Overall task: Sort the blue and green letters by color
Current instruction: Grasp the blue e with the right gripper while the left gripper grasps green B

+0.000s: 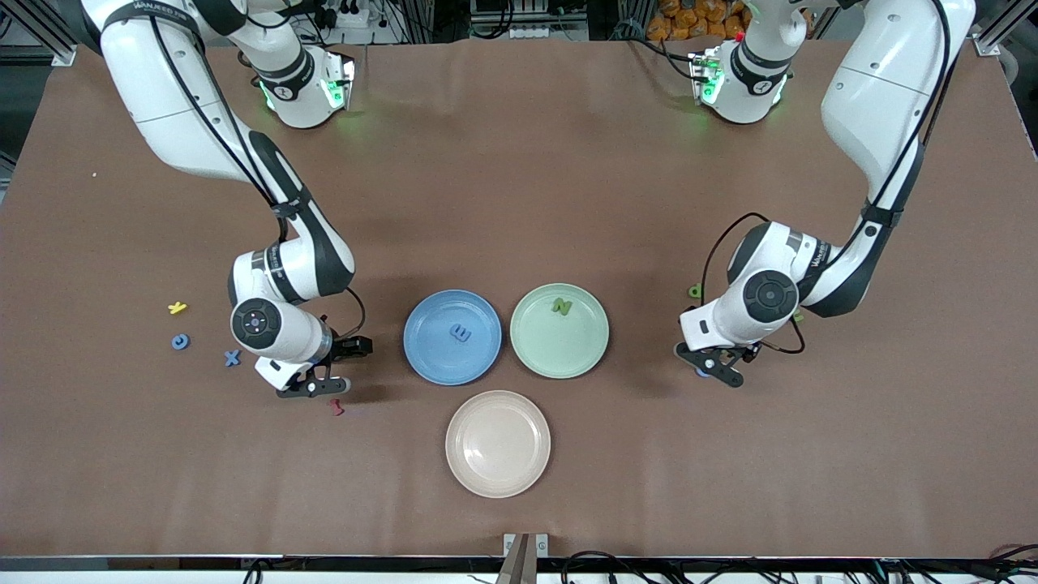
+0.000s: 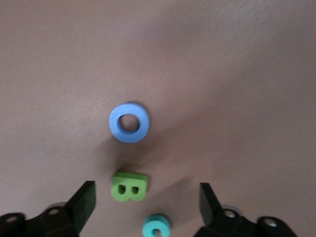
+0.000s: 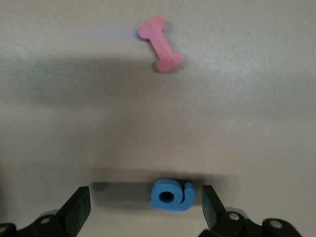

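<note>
Two robot arms work over a brown counter (image 1: 519,203), each gripper low over loose foam letters and holding nothing. Judged from the layout, the sorting is under way and each arm is lining up a pick.

The left gripper (image 2: 148,197), fingers spread, hovers over a green B (image 2: 130,187), with a blue O (image 2: 129,122) and a teal C (image 2: 157,227) just beside it. Its next move calls for centring on one letter without nudging the neighbours.

The right gripper (image 3: 143,202), fingers also spread, sits over a blue letter with a round hole (image 3: 172,195); a pink I-shaped letter (image 3: 160,44) lies apart from it.

Three plates sit mid-counter. The blue plate (image 1: 423,357) holds one blue letter (image 1: 461,332). The green plate (image 1: 588,349) holds one green letter (image 1: 561,307). The beige plate (image 1: 462,470), nearest the front camera, holds nothing.

Toward the right arm's end lie a yellow letter (image 1: 177,307), a blue C (image 1: 180,341) and a blue X (image 1: 233,358).
</note>
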